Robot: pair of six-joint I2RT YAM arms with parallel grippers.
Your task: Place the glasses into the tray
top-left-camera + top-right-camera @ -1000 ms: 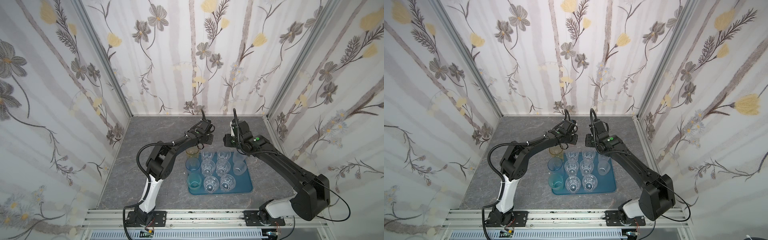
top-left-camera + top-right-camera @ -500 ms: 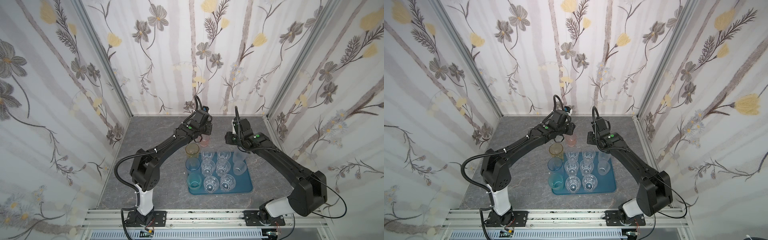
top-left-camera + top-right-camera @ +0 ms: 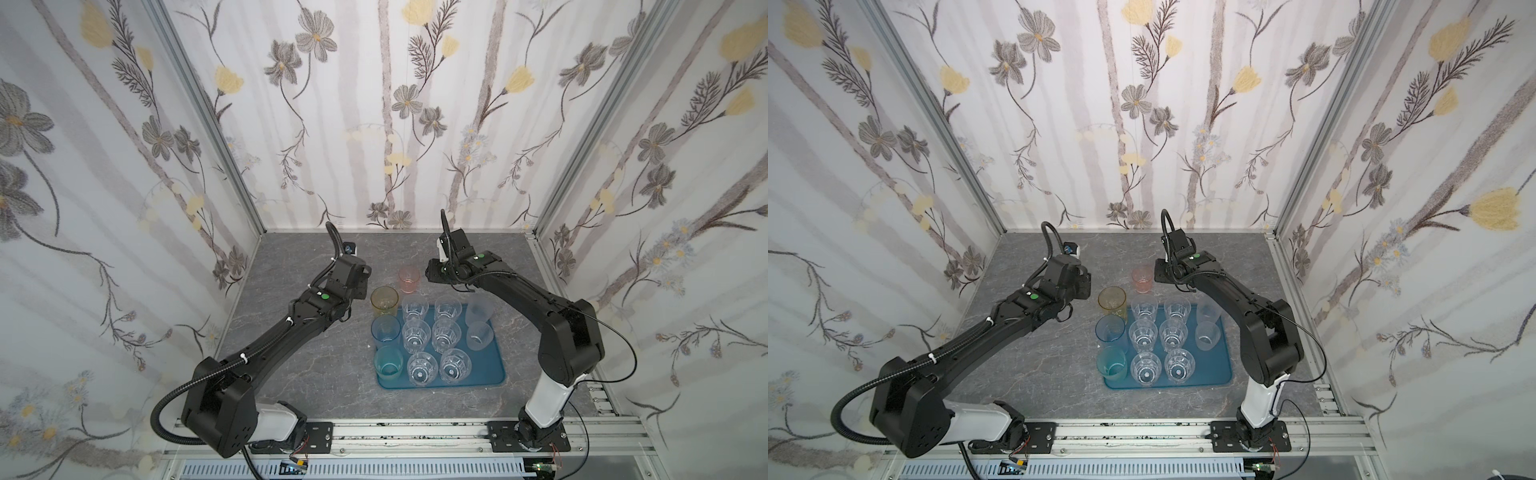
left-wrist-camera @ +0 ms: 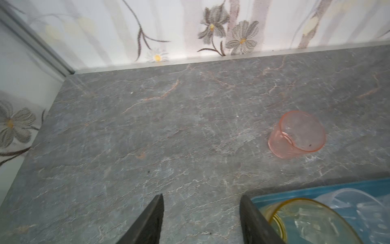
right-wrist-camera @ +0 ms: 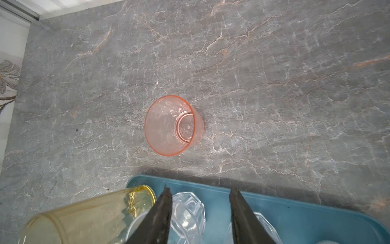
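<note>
Top views, tray: the teal-blue plastic tray (image 3: 492, 374) (image 3: 1219, 370), flat with rounded corners and a low rim, is lying on the grey veined surface (image 3: 291, 374), lower centre of the frame in both top views.
Top views, glasses on tray: six clear faceted glasses (image 3: 417, 333) are standing in two columns of three. Two frosted glasses (image 3: 478, 336) are standing along the right rim. The amber glass (image 3: 384, 300), light blue glass (image 3: 385, 328) and teal glass (image 3: 388, 365) are lining the left rim.
Top views, pink glass: the smooth pink glass (image 3: 409, 279) (image 3: 1142, 279) is standing upright on the surface just beyond the far rim, mid-frame.
Left wrist, left jaws: two dark tapered fingers (image 4: 147, 221) are standing well apart with only the surface between them, gripping nothing.
Left wrist, glasses: the amber glass (image 4: 312, 219) is sitting beside one finger at the tray (image 4: 358, 186) corner. The pink glass (image 4: 296, 135) is standing apart from it.
Right wrist, right jaws: the fingers (image 5: 156, 215) are standing partly apart, gripping nothing, hovering over a clear faceted glass (image 5: 187, 213).
Right wrist, pink glass: the round-rimmed pink glass (image 5: 172, 125) is standing just outside the tray (image 5: 295, 211) rim.
</note>
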